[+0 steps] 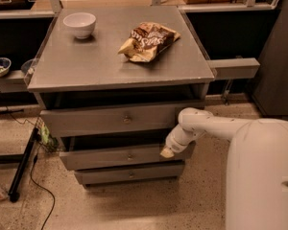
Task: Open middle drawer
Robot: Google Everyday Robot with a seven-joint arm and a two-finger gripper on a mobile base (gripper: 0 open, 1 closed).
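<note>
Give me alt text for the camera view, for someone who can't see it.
A white robot arm reaches in from the right, its gripper at the right end of the middle drawer of a grey three-drawer cabinet. A white bowl and a crumpled snack bag sit on the cabinet top.

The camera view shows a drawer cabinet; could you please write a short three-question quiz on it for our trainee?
1. True or false: the bowl lies inside the chip bag.
2. Which front is the gripper at? A: top drawer. B: middle drawer. C: bottom drawer.
3. How many knobs does the middle drawer's front bear?

Key
1. False: they lie apart on the cabinet top.
2. B: the gripper is at the middle drawer's right end.
3. One, at its centre.
</note>
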